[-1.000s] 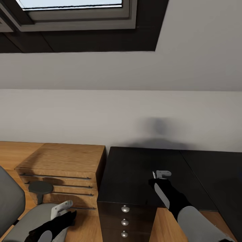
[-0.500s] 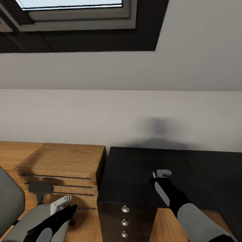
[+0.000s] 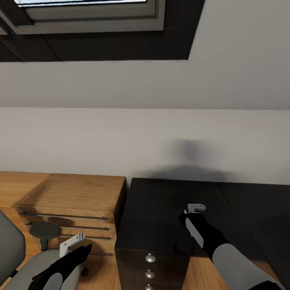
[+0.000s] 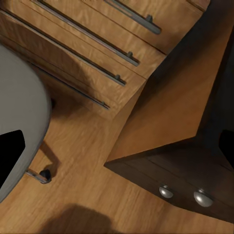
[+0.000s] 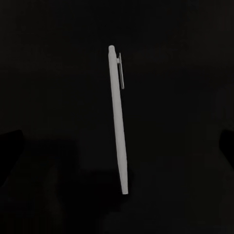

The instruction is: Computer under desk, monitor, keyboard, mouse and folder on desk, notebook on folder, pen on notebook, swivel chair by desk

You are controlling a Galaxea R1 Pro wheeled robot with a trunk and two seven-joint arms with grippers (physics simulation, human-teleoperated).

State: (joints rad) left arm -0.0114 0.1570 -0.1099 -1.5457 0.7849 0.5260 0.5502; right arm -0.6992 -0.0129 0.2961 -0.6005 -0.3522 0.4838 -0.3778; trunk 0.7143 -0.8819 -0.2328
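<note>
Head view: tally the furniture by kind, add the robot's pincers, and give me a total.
desk: 1
wooden cabinet: 1
chair: 1
pincers: 2, the left pincer and the right pincer
Total: 5

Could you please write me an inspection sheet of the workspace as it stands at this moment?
Surface: the desk has a black top with the pen on it; its dark drawer unit with round silver knobs sits below the near edge.
Job's things: the pen, white with a clip, shows against the dark top in the right wrist view; it is lying there. The swivel chair stands on the floor left of the desk.
Clutter: nothing seen.
Grippers: the right gripper is over the desk; the left gripper is over the chair seat; their jaw state cannot be told.
Cables: nothing seen.
Surroundings: a light-wood cabinet beside the desk, a white wall, a skylight.
</note>
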